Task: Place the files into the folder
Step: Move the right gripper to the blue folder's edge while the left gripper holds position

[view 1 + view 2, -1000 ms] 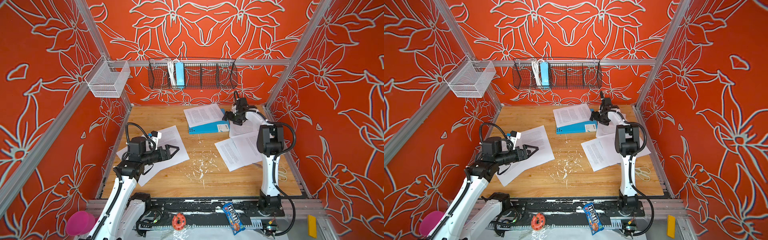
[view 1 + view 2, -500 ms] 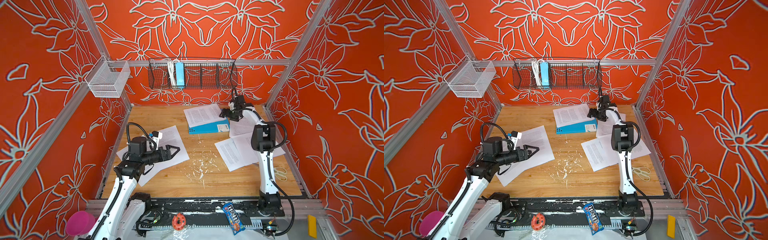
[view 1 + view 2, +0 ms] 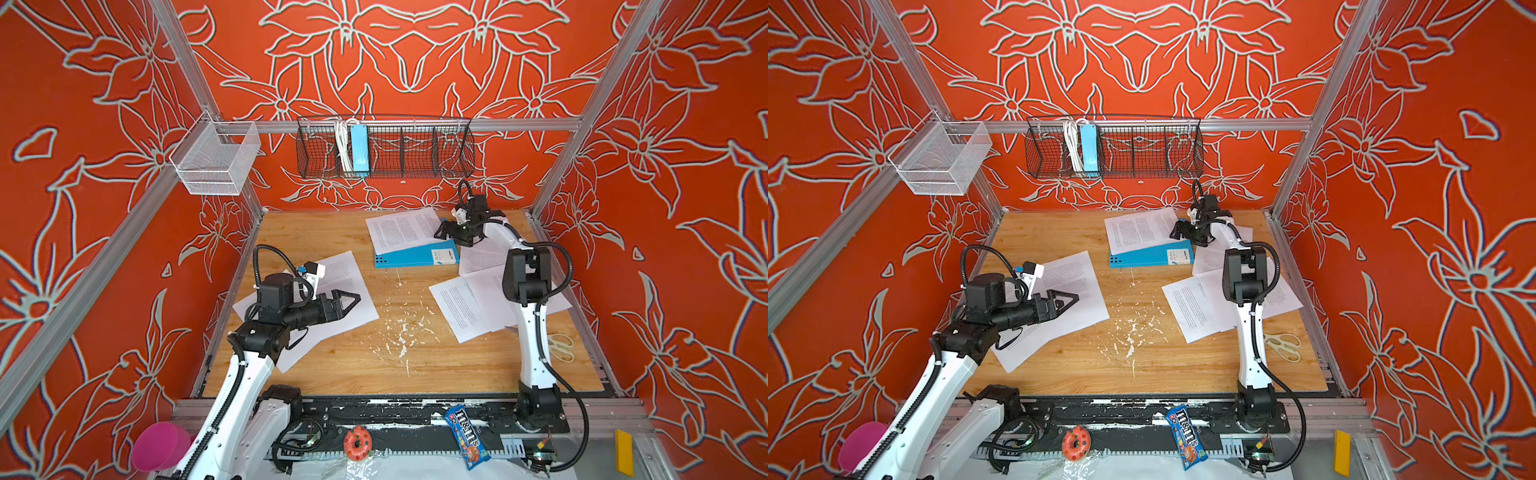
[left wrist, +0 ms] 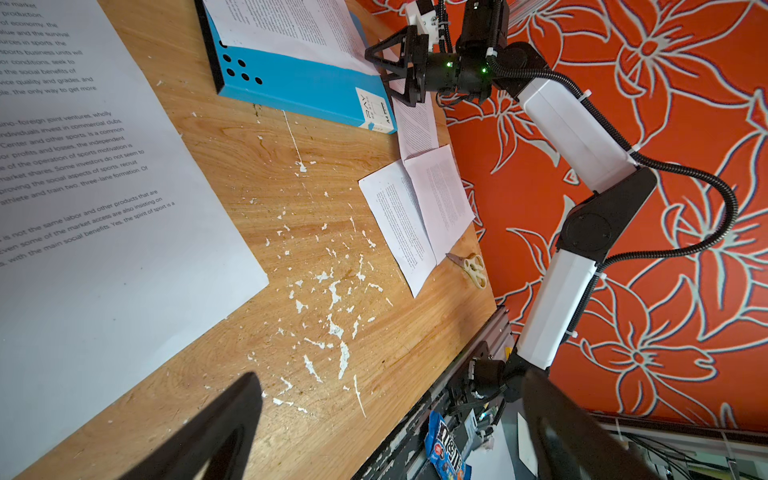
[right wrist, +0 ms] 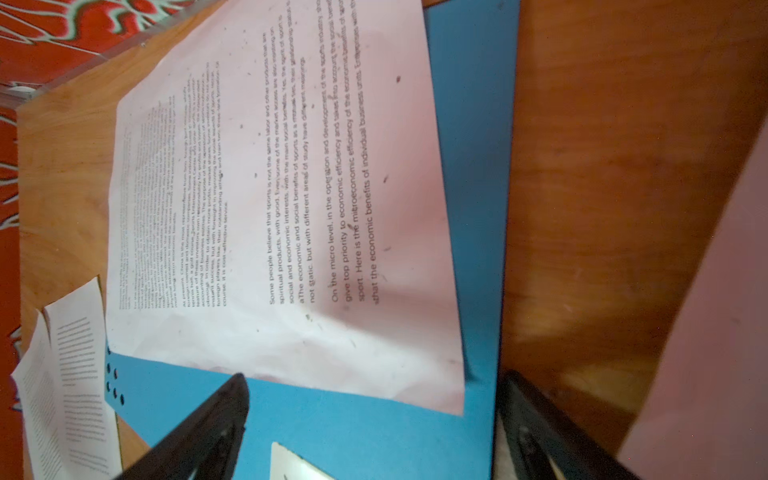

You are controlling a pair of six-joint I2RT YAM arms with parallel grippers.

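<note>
Blue folder [image 3: 411, 259] near the bench's back edge, one sheet [image 3: 399, 230] on top; left gripper [image 3: 353, 298], right gripper [image 3: 455, 237] both spread, empty.

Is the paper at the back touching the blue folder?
Touching. In the right wrist view the sheet lies flat on the folder, covering most of its blue cover with no gap showing.

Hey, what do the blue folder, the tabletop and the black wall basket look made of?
Blue folder: probably thin card or plastic board, matte; flat stiff cover with a white label.
Tabletop: wood or wood-look laminate, visible grain, flecked with white scraps.
Black basket: metal wire mesh, likely coated; the wall shows through its grid.
</note>
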